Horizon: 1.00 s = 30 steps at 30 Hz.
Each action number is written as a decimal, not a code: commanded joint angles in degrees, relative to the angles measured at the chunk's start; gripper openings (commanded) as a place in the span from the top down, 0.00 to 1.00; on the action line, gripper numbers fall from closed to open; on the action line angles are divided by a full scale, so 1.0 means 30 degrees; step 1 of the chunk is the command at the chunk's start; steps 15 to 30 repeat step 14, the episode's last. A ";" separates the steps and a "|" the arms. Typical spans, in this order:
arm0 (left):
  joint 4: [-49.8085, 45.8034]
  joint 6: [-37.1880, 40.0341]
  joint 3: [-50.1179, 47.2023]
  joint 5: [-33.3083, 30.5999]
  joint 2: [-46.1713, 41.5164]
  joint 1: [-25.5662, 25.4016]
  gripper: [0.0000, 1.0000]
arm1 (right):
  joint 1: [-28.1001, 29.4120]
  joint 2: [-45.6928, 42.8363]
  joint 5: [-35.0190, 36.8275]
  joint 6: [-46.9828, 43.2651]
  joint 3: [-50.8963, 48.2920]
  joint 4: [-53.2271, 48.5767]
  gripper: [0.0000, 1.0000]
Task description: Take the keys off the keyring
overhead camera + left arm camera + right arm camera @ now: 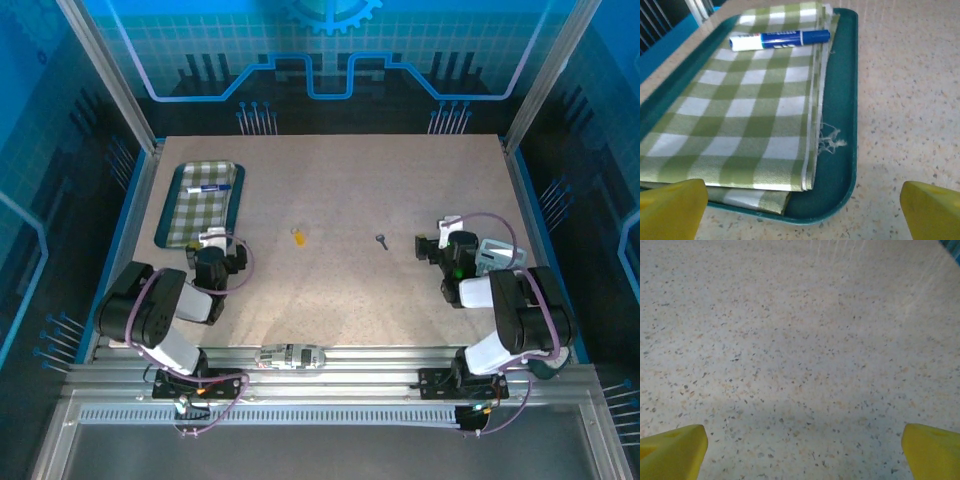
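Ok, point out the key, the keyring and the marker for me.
key (382, 241), top external view, middle of the small dark key.
keyring (297, 236), top external view, middle of the yellow-orange piece.
marker (782, 39), left wrist view, on the blue barrel.

Keyring (297, 236) left of key (382, 241), apart; marker (780, 39) on cloth (740, 115) in tray (841, 125)

Left side of the table (400, 300): tray lot.
We list a teal tray (842, 100) holding a folded green-checked cloth (750, 115), a blue-and-white marker (782, 39) lying on it.
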 commanded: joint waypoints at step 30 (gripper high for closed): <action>-0.0382 -0.0705 0.2409 0.1801 -0.0531 0.0775 0.01 | 0.0765 0.0020 -0.0908 -0.0086 0.1002 0.1745 0.00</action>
